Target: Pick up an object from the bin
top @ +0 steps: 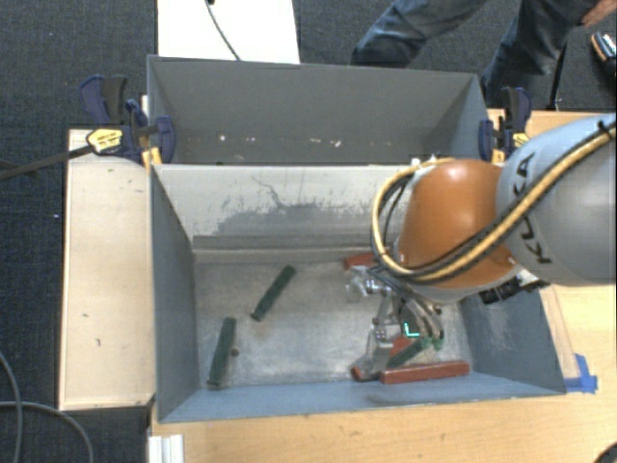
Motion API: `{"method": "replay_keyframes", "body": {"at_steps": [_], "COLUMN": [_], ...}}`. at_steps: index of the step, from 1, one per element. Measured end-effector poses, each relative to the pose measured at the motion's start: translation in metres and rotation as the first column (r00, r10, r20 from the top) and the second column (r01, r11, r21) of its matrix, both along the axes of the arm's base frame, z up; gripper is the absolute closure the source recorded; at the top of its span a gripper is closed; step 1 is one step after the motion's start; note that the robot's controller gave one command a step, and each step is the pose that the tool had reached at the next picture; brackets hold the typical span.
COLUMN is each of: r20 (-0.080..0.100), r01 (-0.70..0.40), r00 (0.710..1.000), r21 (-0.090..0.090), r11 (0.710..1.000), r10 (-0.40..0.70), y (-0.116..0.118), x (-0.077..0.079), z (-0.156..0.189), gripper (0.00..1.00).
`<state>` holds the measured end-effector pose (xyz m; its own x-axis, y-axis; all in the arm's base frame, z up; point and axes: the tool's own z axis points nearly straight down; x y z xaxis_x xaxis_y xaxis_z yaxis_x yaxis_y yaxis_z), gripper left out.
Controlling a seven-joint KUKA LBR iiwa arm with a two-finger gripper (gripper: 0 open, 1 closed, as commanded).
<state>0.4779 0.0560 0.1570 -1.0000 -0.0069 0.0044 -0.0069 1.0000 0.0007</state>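
Two dark green sticks loose on the bin (308, 114) floor: tilted stick (273, 292) at 10 o'clock, second stick (223, 352) at 8 o'clock by the left wall, well apart. Outside: grey carpet (58, 56), black cable (220, 22) at 12 o'clock, someone's trousered legs (424, 8) at 1 o'clock.

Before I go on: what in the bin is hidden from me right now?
In the camera view:
- The red piece behind the gripper is mostly hidden by the orange cover.
- The green piece above the brown stick is partly covered by the gripper, so its shape is unclear.
- The right of the bin floor is hidden by the arm.
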Motion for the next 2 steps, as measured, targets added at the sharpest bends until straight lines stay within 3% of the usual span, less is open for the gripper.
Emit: {"method": "replay_keyframes", "body": {"at_steps": [1,2], "r20": [0.0,0.015], "r01": [-0.126,-0.136], "r00": [0.992,0.991], "r21": [0.0,-0.002], "r11": [0.992,0.991], "r10": [0.126,0.136], "y": [-0.029,-0.046], "x": [0.01,0.056], "z": [-0.089,-0.038], "gripper": [0.0,0.0]}}
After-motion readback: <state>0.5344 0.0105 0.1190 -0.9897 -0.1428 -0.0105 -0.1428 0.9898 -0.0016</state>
